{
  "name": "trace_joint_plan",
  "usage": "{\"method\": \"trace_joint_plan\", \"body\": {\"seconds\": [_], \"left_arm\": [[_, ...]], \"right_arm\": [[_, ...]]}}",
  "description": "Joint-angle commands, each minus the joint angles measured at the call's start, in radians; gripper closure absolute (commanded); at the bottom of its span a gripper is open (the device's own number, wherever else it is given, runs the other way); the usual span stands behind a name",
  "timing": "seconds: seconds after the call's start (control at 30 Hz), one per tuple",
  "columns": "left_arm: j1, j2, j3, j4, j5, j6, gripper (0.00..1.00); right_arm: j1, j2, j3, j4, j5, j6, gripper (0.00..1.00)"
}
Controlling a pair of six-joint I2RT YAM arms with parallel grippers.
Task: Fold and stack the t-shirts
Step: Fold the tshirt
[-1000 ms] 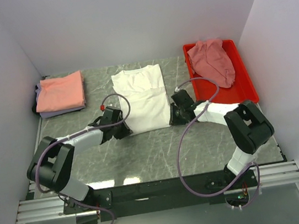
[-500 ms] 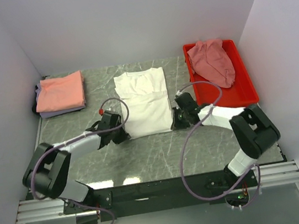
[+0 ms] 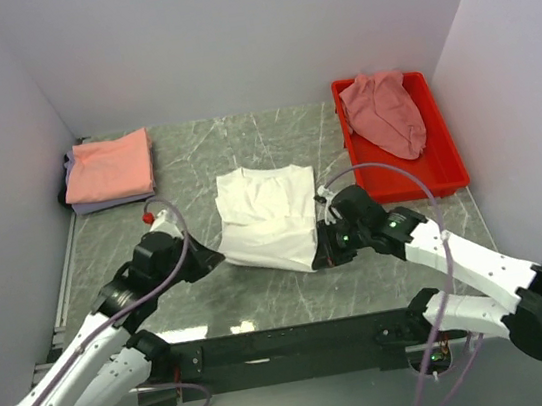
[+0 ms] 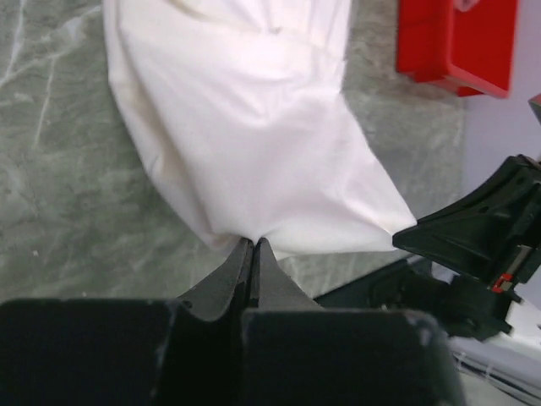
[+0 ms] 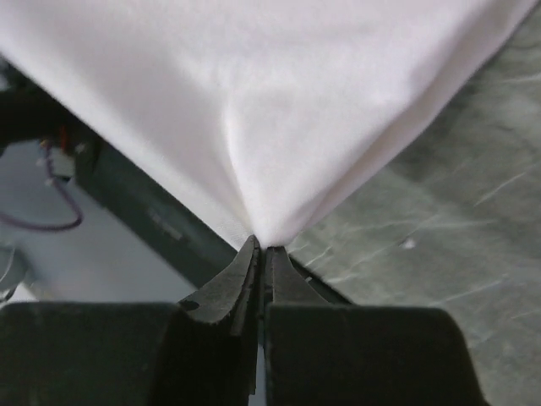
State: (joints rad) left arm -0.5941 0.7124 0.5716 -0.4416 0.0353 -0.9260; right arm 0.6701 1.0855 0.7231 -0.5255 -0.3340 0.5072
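**Top view.** The white cloth t-shirt (image 3: 265,214) lies at centre frame on the grey marbled table (image 3: 185,165). Its near hem appears raised off the surface. The left gripper (image 3: 215,261) is clenched on the lower-left hem corner, and the right gripper (image 3: 322,252) is clenched on the lower-right corner. At upper left, a folded salmon-orange t-shirt (image 3: 109,165) sits on a folded lavender t-shirt (image 3: 114,199). At upper right, a crumpled dusty-pink t-shirt (image 3: 384,111) rests in the red plastic tray (image 3: 453,169).

**Left wrist view.** At lower centre the jaws are pinched tight on a small tuck of white cloth (image 4: 245,127). The cloth fans away toward the top of the frame. The other arm's black gripper (image 4: 473,237) meets the far hem corner at the right edge.

**Right wrist view.** The jaws are closed on a narrow peak of the same cloth (image 5: 254,85) at lower centre. The sheet spreads upward from it.

**Procedure.** The step in hand is probably the hem-to-collar fold.
- Carry both corners toward the collar at equal height and pace.
- Hold the hem lightly taut between the grippers, but not so taut that the collar end drags.
- Lay the hem square on the shoulder line, and let go only once the cloth rests flat.
- Each pinch is thin, so a sudden pull may slip it.
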Motion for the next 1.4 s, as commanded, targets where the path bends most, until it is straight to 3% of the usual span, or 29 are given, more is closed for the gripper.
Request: {"method": "trace_joint_plan", "body": {"seconds": [0.0,0.17,0.33,0.4,0.7,0.97,1.2,1.37], "left_arm": [[0.002,-0.102,0.068,-0.150,-0.011,0.009,0.99],[0.000,-0.179,0.135,-0.181,-0.023,0.024,0.99],[0.002,-0.154,0.188,-0.161,-0.063,0.041,0.99],[0.002,-0.120,0.211,-0.152,-0.102,0.039,0.99],[0.002,0.044,0.307,-0.117,-0.242,0.038,0.99],[0.008,0.173,0.369,-0.048,-0.317,0.035,0.99],[0.066,0.311,0.441,0.035,-0.250,0.104,0.99],[0.134,0.435,0.488,0.058,-0.207,0.113,1.00]], "right_arm": [[0.028,-0.091,0.073,-0.186,-0.085,-0.019,1.00],[0.031,-0.157,0.094,-0.228,-0.191,-0.019,1.00],[0.028,-0.179,0.128,-0.237,-0.114,0.004,1.00],[0.023,-0.185,0.156,-0.248,-0.051,0.007,1.00],[-0.084,-0.197,0.168,-0.148,-0.033,0.017,1.00],[-0.133,-0.113,0.228,-0.053,-0.002,0.011,1.00],[-0.159,-0.073,0.243,0.027,0.151,0.040,1.00],[-0.197,-0.012,0.265,0.059,0.165,0.037,1.00]]}}
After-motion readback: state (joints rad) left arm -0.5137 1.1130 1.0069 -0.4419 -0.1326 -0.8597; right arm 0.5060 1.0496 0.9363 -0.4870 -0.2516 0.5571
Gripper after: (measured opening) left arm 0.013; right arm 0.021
